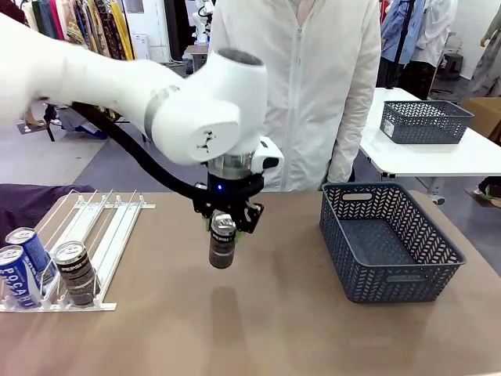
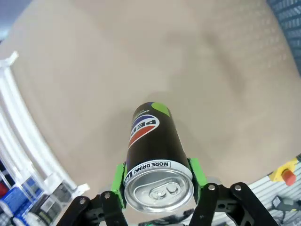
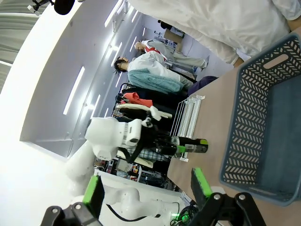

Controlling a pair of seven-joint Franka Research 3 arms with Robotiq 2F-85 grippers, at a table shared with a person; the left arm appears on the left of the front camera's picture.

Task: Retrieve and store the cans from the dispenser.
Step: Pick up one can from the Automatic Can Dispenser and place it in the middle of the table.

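My left gripper point(image 1: 223, 229) is shut on a black Pepsi can point(image 1: 222, 246) and holds it upright above the middle of the brown table. In the left wrist view the can point(image 2: 151, 150) sits between the green pads point(image 2: 120, 181), silver top toward the camera. The white dispenser point(image 1: 109, 227) lies at the table's left. At its low end stand two blue-and-white Pocari cans point(image 1: 22, 266) and another black can point(image 1: 76, 272). My right gripper point(image 3: 146, 188) is open with nothing in it, and from afar it looks at the held can point(image 3: 192, 145) and the dispenser point(image 3: 186, 113).
A dark grey lattice basket point(image 1: 438, 258) stands on the table's right side, its inside bare; it also fills the right wrist view's right side point(image 3: 244, 127). A person in a white jacket point(image 1: 313, 86) stands at the far edge. A second basket point(image 1: 425, 121) sits on a white table behind.
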